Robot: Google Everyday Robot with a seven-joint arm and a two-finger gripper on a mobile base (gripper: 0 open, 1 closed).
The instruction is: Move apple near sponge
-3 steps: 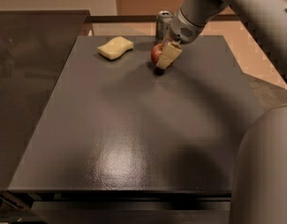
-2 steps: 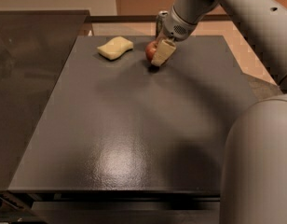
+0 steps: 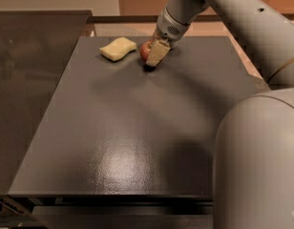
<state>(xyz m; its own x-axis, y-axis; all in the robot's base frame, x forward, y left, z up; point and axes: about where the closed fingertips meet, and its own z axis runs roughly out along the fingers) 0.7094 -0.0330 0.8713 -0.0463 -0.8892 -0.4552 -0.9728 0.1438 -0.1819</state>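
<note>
The pale yellow sponge (image 3: 118,48) lies flat at the far left of the dark table (image 3: 137,128). The red apple (image 3: 146,51) shows just right of the sponge, mostly hidden behind a tan finger (image 3: 157,53). My gripper (image 3: 152,56) reaches down from the upper right and is shut on the apple, holding it at or just above the table top, a short gap from the sponge.
My grey arm runs from the gripper up to the right, and its large body fills the lower right corner. A darker counter adjoins the table on the left. The soda can is hidden behind the arm.
The gripper has carried the apple leftward from beside the can to close by the sponge. The can is now covered by the arm.
</note>
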